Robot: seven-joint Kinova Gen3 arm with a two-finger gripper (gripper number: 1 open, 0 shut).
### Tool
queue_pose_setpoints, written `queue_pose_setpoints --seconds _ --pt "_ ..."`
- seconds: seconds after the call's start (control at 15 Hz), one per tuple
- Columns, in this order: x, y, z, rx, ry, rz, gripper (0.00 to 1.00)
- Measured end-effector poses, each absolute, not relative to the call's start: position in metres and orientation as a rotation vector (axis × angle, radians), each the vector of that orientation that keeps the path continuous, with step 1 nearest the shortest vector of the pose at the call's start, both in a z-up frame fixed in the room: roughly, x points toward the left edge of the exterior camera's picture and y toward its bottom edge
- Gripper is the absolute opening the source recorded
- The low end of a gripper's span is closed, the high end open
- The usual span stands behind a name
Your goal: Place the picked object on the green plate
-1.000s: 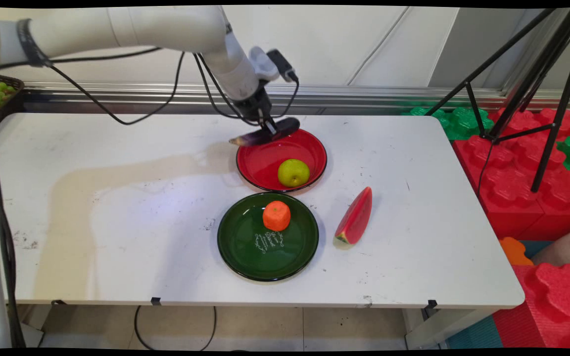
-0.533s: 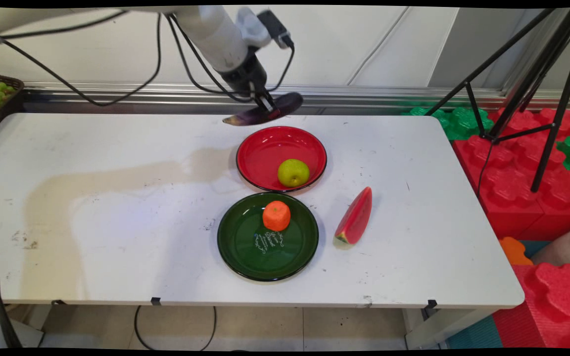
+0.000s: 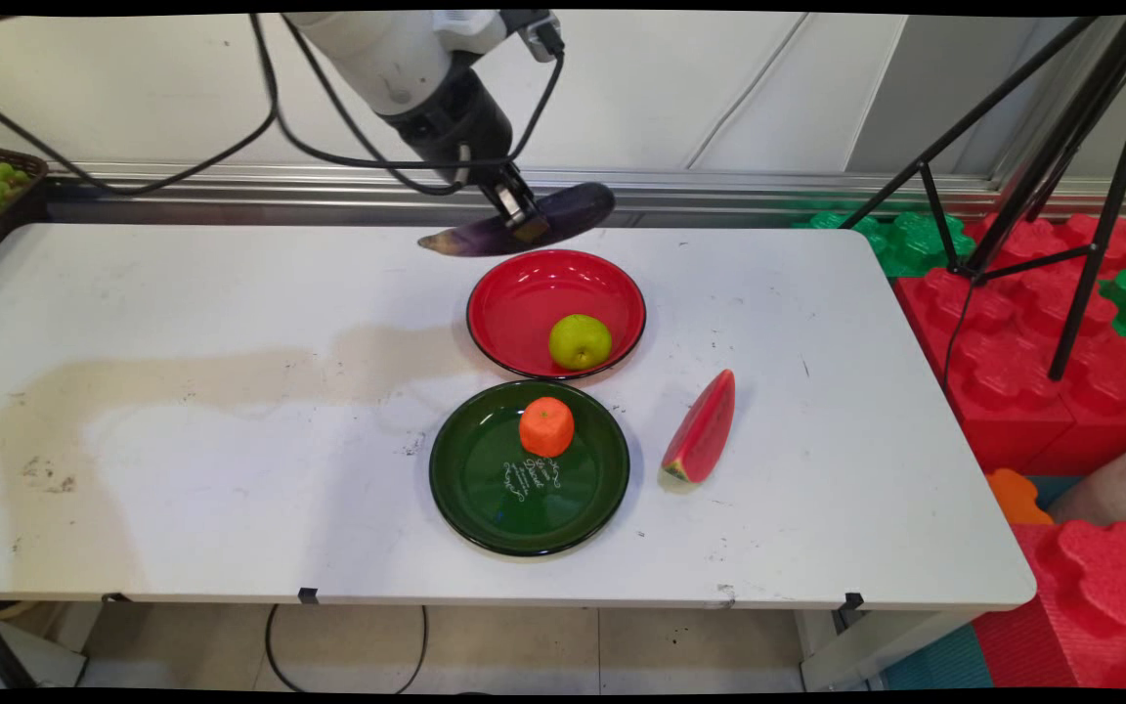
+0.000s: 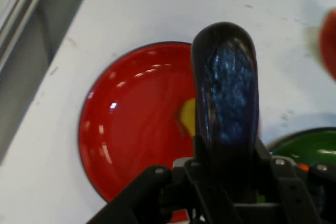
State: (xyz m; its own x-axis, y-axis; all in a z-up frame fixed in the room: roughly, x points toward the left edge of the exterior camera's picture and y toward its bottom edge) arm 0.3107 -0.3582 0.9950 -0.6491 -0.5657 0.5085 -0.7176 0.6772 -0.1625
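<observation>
We see the gripper (image 3: 521,217) clamped around the middle of a dark purple eggplant (image 3: 563,211), holding it in the air above the far rim of the red plate (image 3: 514,318). The eggplant lies roughly level, its pale stem end pointing left. From the hand view, the eggplant (image 4: 226,87) stretches out over the red plate (image 4: 131,124). A green apple (image 3: 580,341) sits inside that plate. Nearer to us, a green plate (image 3: 485,489) carries an orange (image 3: 545,426), and a watermelon slice (image 3: 702,432) lies on the white table (image 3: 211,440) just to its right.
</observation>
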Motion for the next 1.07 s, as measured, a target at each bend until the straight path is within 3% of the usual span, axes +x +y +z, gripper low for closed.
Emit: queue_pose_setpoints --seconds 0.53,1.07 --pt "0.285 -0.286 1.011 0.879 -2.557 0.338 0.0" --pt "0.265 -0.252 0.977 0.856 -2.665 0.22 0.0"
